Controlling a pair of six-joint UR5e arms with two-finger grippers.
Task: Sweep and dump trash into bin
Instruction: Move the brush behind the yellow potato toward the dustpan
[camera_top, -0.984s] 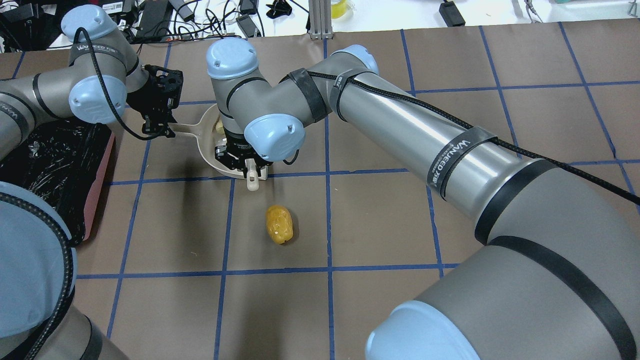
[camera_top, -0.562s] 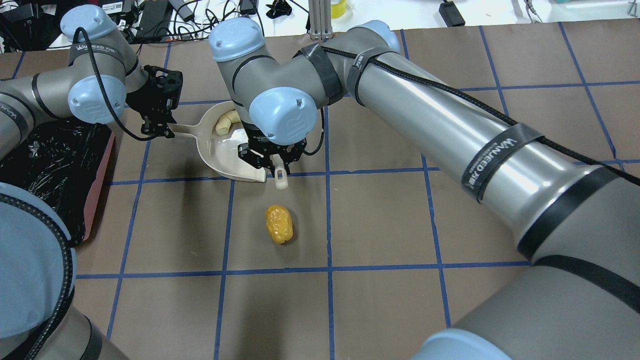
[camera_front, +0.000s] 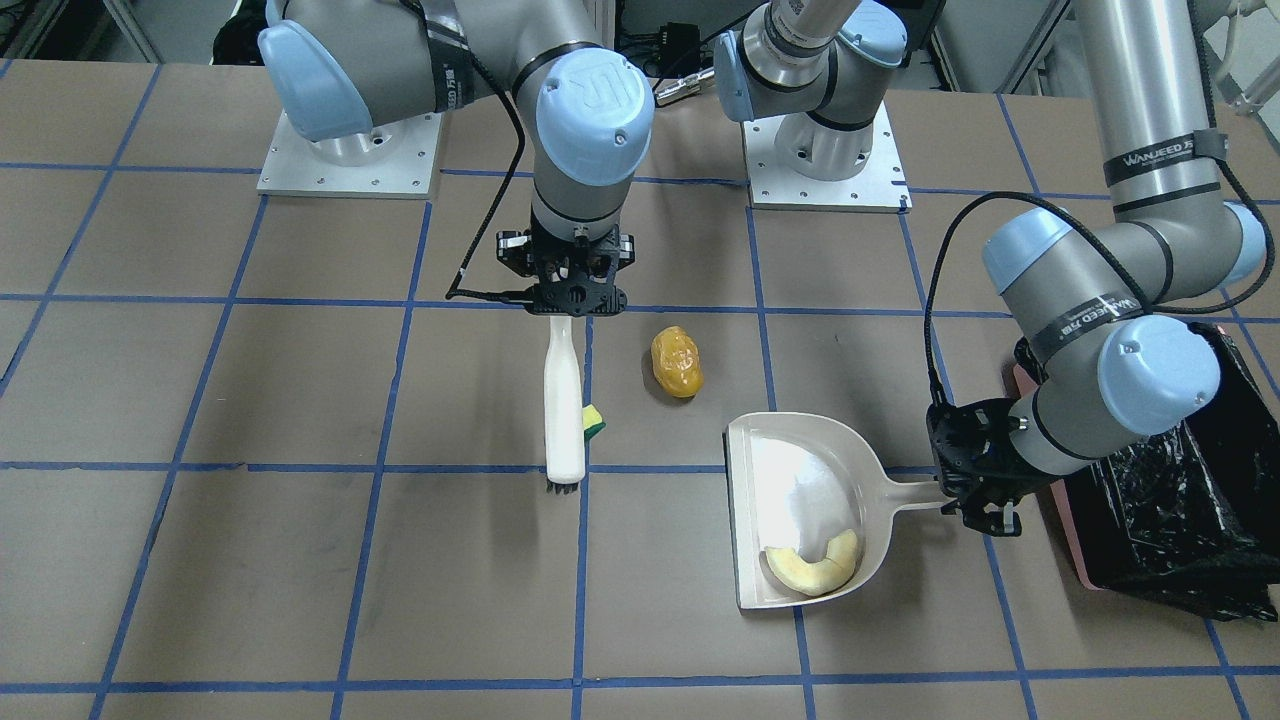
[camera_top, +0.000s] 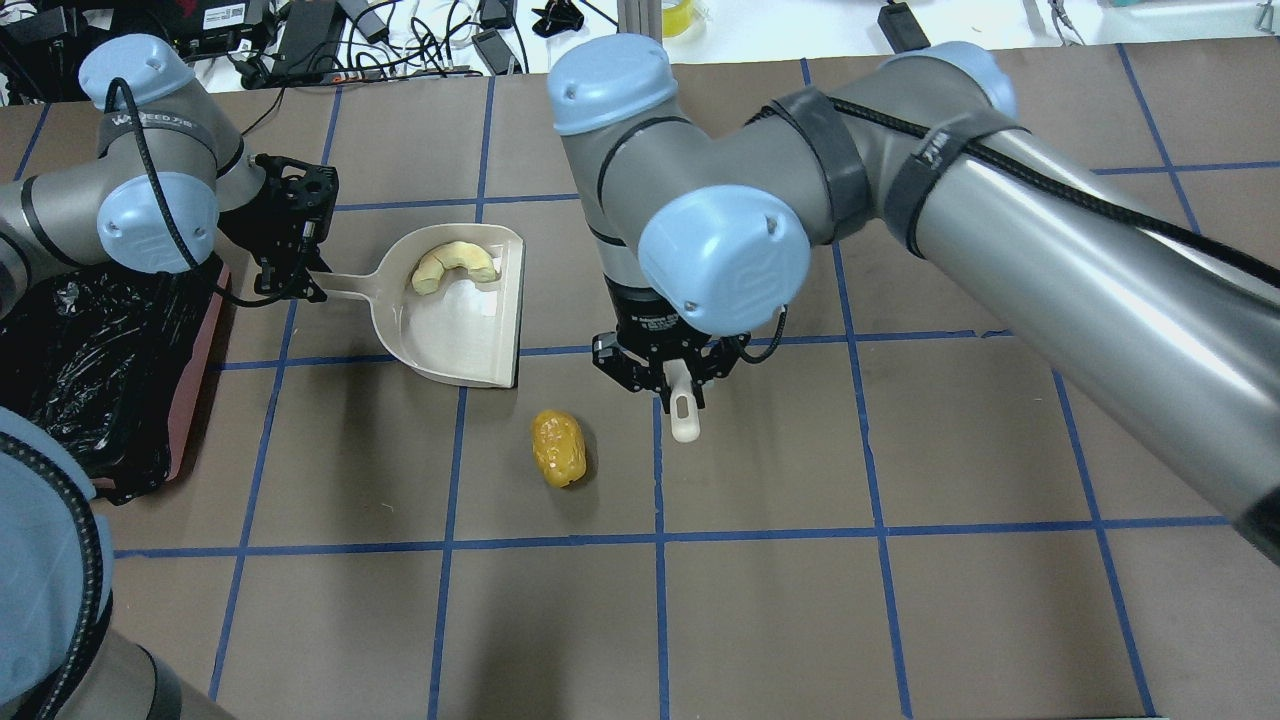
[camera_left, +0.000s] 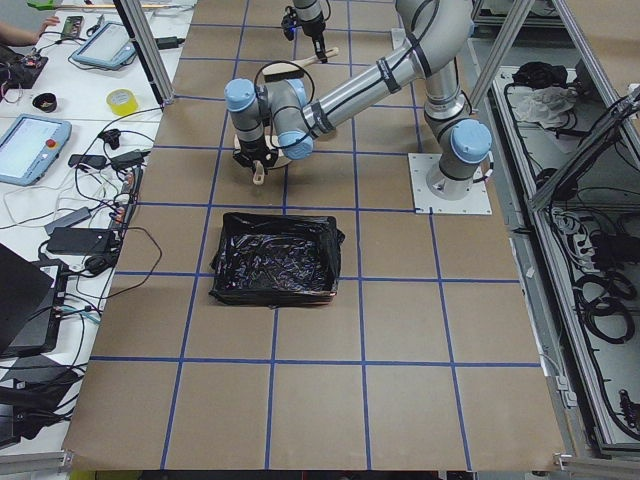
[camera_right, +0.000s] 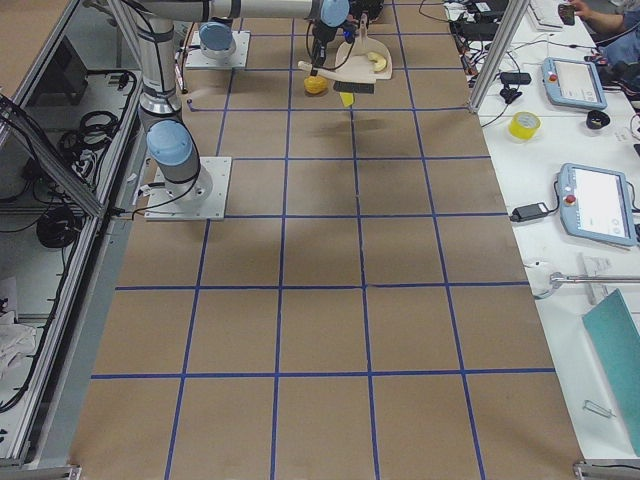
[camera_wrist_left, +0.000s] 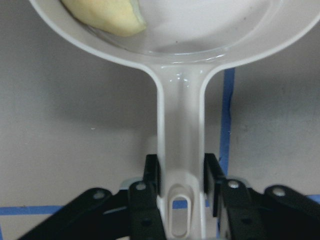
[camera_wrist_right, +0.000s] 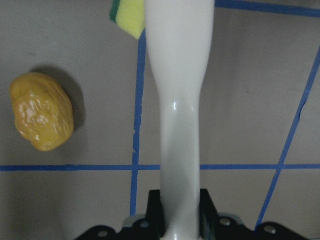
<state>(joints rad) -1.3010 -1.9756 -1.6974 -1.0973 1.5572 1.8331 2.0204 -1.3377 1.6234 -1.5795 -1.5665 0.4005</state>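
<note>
From the front, our right gripper clamps the brush. The sponge sits just beside its head at 3 o'clock and the potato lump lies at 1. Our left gripper pinches the handle of the dustpan, crescent inside. Its open edge faces 9, well apart from the sponge. The bin is at 3.

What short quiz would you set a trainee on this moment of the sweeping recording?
1. Which piece of trash lies in the cream plastic dustpan? A) lumpy orange-yellow lump B) pale yellow crescent piece C) small yellow sponge with green side
2. True or false: the left gripper is shut on the dustpan's handle.
3. Fill in: the right gripper holds a long white ____ by its handle.
Key: 1 B. 2 True. 3 brush.
</note>
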